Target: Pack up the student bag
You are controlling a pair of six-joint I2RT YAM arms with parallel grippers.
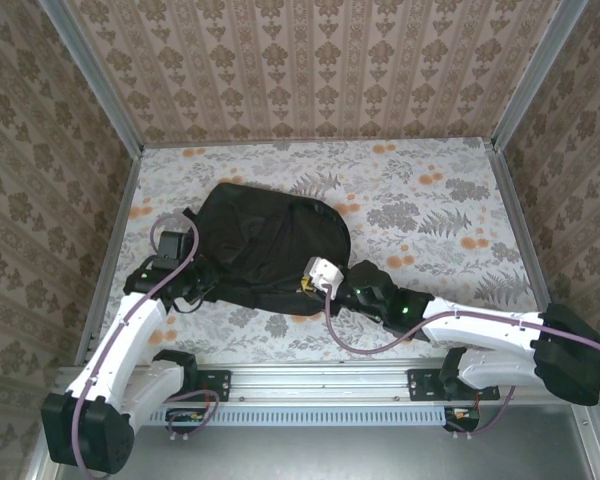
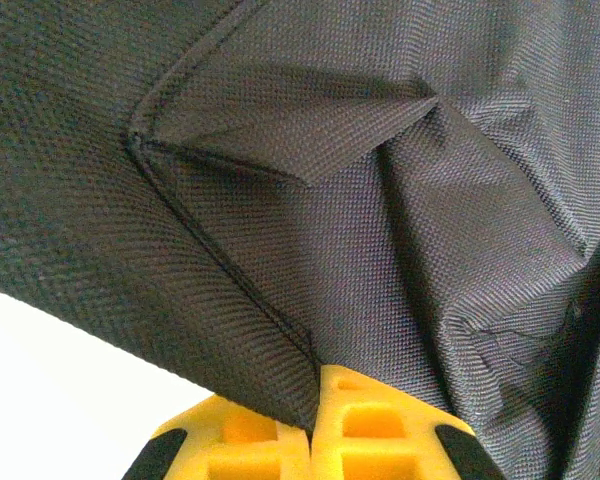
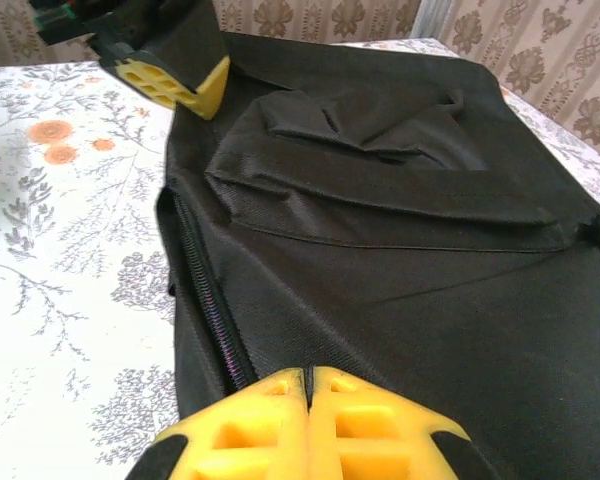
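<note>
Bag [image 1: 265, 235] (one) in two grippers [image 2: 312, 405] [image 3: 308, 390], seemingly

The overhead view is being lit evenly and softly; only faint shadows are being cast beside the bag [image 1: 265, 245]. In the left wrist view the lower left corner is being blown out to white, while the fabric weave is being rendered sharply.
</note>
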